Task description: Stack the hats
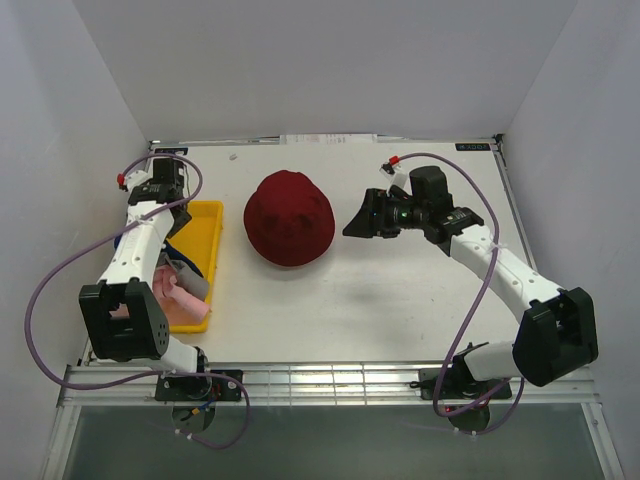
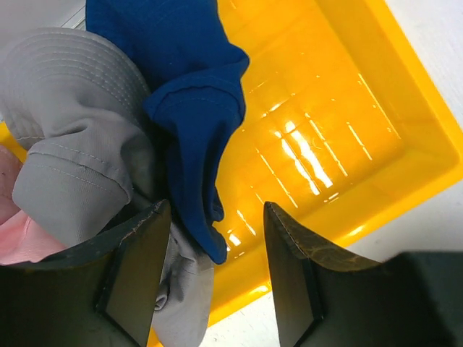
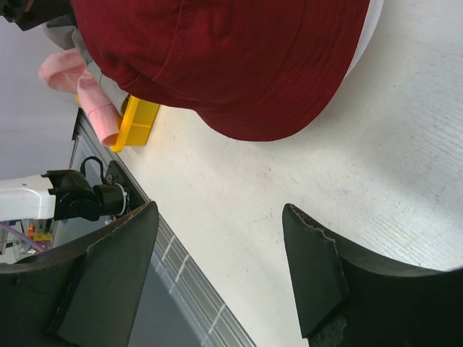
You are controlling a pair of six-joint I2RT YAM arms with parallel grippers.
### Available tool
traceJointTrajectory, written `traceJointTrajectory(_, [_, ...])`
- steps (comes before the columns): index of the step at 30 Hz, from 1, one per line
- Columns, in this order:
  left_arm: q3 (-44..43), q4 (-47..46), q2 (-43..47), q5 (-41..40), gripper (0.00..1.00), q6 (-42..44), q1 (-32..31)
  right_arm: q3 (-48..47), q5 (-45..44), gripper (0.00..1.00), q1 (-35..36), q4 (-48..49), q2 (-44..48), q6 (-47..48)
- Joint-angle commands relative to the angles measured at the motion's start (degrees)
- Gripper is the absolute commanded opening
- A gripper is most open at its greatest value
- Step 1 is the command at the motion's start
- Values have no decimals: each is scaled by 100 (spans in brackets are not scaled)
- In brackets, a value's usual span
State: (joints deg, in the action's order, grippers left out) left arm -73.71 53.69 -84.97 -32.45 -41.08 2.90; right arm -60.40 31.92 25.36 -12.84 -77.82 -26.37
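On the white table (image 1: 400,300) the dark red hat (image 1: 289,217) sits dome-up at the middle. To its left, the yellow tray (image 2: 325,108) holds the navy hat (image 2: 184,87), grey hat (image 2: 72,123) and pink hat (image 2: 18,238), crumpled together. The left gripper (image 2: 215,217) is part open over the navy hat's edge. The right gripper (image 3: 221,210) is open and empty, just right of the red hat.

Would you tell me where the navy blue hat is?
Left wrist view: the navy blue hat lies in the yellow tray, against the grey hat, in front of the left gripper.
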Motion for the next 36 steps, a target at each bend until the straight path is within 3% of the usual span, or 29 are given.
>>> traceJointTrajectory(1, [217,36,174,-350,65,-190,27,28,174,75,-5,265,65,132])
traceJointTrajectory(11, [480,-104,51,-438,64,-339,27,143,183,75,-5,291,39,132])
traceJointTrajectory(14, [490,-262,-90,-350,57,-295,36,125,157,73,-5,265,56,132])
traceJointTrajectory(16, [455,-350,-230,-289,48,-243,36,116,139,69,-5,221,65,141])
traceJointTrajectory(20, [314,-421,-310,-113,6,-137,36,73,60,56,-5,124,135,150])
traceJointTrajectory(21, [270,-421,-284,-78,0,-102,36,55,42,51,-5,115,153,141])
traceJointTrajectory(26, [-125,-412,155,212,0,249,36,-173,-63,45,-5,-78,171,123])
traceJointTrajectory(36, [-1232,-219,753,1231,0,715,36,-902,-90,44,-5,-368,39,0])
